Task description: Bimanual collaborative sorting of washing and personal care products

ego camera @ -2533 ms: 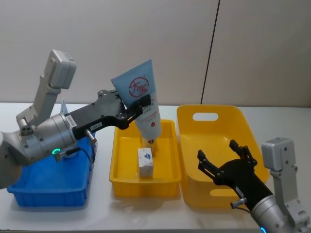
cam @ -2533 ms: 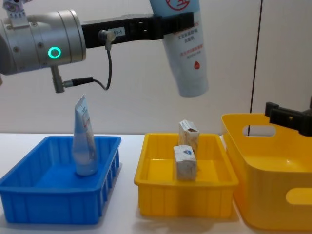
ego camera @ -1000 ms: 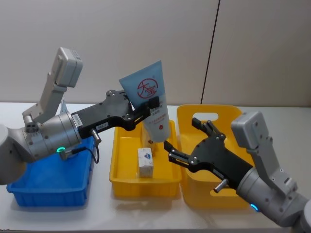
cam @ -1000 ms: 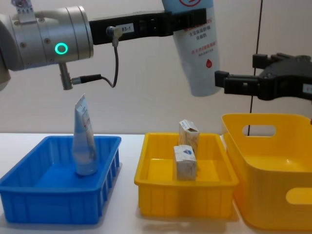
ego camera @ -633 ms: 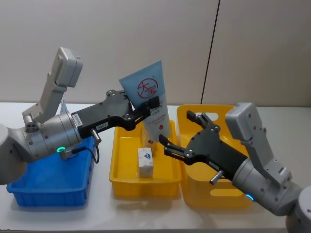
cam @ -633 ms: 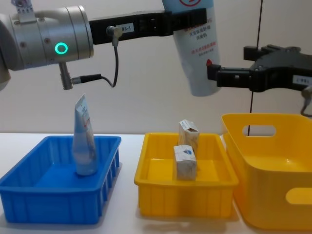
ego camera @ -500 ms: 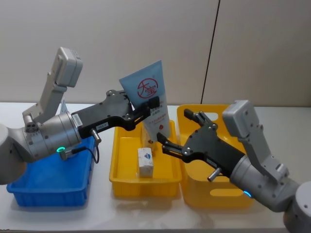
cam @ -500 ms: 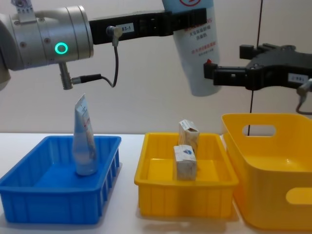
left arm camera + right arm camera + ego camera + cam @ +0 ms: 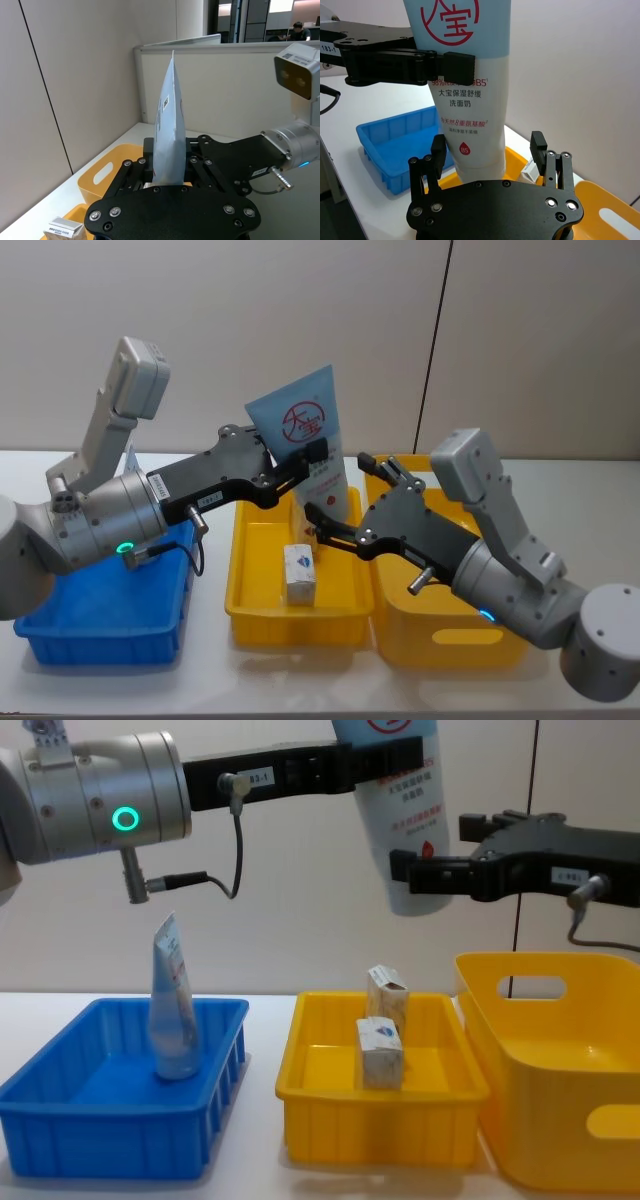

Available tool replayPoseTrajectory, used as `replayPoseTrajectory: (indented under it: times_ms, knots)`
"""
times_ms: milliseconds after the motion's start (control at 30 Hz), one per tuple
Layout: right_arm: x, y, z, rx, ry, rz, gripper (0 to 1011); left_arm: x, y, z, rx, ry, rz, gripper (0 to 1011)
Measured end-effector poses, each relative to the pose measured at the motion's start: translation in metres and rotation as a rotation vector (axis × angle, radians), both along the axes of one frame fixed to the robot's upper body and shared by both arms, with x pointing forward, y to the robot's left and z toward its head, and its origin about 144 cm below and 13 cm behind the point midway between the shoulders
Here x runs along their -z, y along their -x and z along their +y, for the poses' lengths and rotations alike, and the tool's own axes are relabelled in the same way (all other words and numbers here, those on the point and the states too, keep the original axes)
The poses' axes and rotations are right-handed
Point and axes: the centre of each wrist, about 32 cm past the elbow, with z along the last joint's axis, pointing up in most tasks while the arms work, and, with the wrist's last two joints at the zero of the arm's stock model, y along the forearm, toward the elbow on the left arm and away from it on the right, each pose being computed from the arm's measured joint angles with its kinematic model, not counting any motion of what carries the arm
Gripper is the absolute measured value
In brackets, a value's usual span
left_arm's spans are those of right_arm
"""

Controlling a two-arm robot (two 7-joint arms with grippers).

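The left gripper (image 9: 298, 454) pinches a tube (image 9: 300, 425) at its middle and holds it in the air in the upper centre of the head view, crimped end up and cap end down, above the small yellow bin (image 9: 300, 620). The right gripper (image 9: 336, 487) comes in from the right with its fingers (image 9: 438, 150) spread. In the right wrist view they stand on both sides of the lower part of the tube, and I cannot tell if they touch it. I judge that the step in hand is the handover of the tube from left to right. The next move calls for the right gripper to close on the lower part, and only then for the left one to let go; otherwise the tube can drop onto the two cartons (image 9: 380, 1055) below. A second tube (image 9: 172, 1005) stands in the blue bin (image 9: 60, 1120) at the lower left of the chest view.
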Motion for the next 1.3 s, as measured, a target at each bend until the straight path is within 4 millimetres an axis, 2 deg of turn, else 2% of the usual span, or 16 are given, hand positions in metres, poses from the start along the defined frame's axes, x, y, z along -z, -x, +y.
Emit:
replayPoseTrajectory:
  times_ms: [200, 533, 567, 667, 733, 767, 800, 867, 933, 967, 1033, 1133, 1300]
  knots:
    - [0.0, -0.009, 0.003, -0.029, -0.002, 0.006, 973, 0.0, 0.0, 0.0, 0.0, 0.0, 0.0, 265]
    - [-0.001, -0.02, 0.007, -0.092, -0.01, 0.01, 678, 0.0, 0.0, 0.0, 0.0, 0.0, 0.0, 269]
    - [-0.001, -0.021, 0.008, -0.096, -0.01, 0.01, 678, 0.0, 0.0, 0.0, 0.0, 0.0, 0.0, 277]
    - [-0.002, -0.023, 0.01, -0.116, -0.013, 0.009, 560, 0.0, 0.0, 0.0, 0.001, 0.0, 0.0, 355]
    - [-0.002, -0.024, 0.011, -0.124, -0.015, 0.007, 526, 0.0, 0.0, 0.0, 0.001, 0.0, 0.0, 387]
    - [-0.002, -0.024, 0.011, -0.127, -0.015, 0.007, 499, 0.0, 0.0, 0.0, 0.001, 0.0, 0.0, 452]
    - [-0.003, -0.025, 0.012, -0.132, -0.016, 0.006, 474, 0.0, 0.0, 0.0, 0.001, 0.0, 0.0, 468]
    - [-0.003, -0.025, 0.012, -0.136, -0.017, 0.005, 447, 0.0, 0.0, 0.0, 0.001, 0.0, 0.0, 547]
    - [-0.003, -0.026, 0.012, -0.14, -0.018, 0.004, 405, 0.0, 0.0, 0.0, 0.001, 0.0, 0.0, 579]
    - [-0.003, -0.026, 0.013, -0.141, -0.019, 0.004, 396, 0.0, 0.0, 0.0, 0.001, 0.0, 0.0, 648]
    - [-0.003, -0.026, 0.013, -0.142, -0.02, 0.004, 353, 0.0, 0.0, 0.0, 0.001, 0.0, 0.0, 686]
    - [-0.004, -0.026, 0.013, -0.141, -0.022, 0.004, 318, 0.0, 0.0, 0.0, 0.001, 0.0, 0.0, 803]
    - [-0.003, -0.026, 0.011, -0.122, -0.027, 0.004, 266, 0.0, 0.0, 0.0, 0.001, 0.0, 0.0, 942]
